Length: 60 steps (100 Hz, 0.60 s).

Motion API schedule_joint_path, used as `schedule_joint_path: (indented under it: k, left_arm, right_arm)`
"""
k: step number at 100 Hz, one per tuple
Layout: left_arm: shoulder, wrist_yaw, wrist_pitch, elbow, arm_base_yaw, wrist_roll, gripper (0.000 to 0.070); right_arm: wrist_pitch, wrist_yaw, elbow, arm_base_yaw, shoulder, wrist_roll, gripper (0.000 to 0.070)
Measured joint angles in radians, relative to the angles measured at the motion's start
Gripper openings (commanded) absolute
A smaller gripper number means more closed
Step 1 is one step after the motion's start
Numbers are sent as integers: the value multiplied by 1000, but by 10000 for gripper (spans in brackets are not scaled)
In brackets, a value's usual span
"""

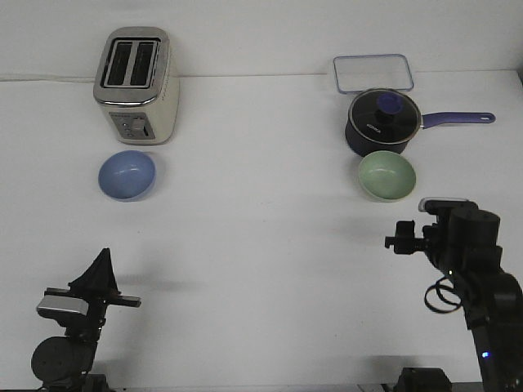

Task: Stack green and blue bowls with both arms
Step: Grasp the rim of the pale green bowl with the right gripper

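small white lettering on saucepan (381, 126), too blurred to read

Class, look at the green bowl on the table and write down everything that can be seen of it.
The green bowl is small, round and pale sage, with a glossy finish and a smooth, plain inside. It sits upright and looks empty on the white table, on the right side, just in front of the dark saucepan, very close to it; contact cannot be judged. The right gripper hangs nearer the camera, clear of the bowl. Nothing else touches it.

1 front view, high behind both arms; faces forward over the table (261, 269).
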Motion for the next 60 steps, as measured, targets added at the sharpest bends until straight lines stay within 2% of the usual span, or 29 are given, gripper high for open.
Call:
schedule_joint_path:
  k: [27,60]
  left_arm:
    - [0,0,0,0,0,0,12]
    - [0,0,0,0,0,0,12]
  right_arm:
    - [103,-3,172,-85,338,-12,429]
    - [175,-3,334,-97,699,-53,429]
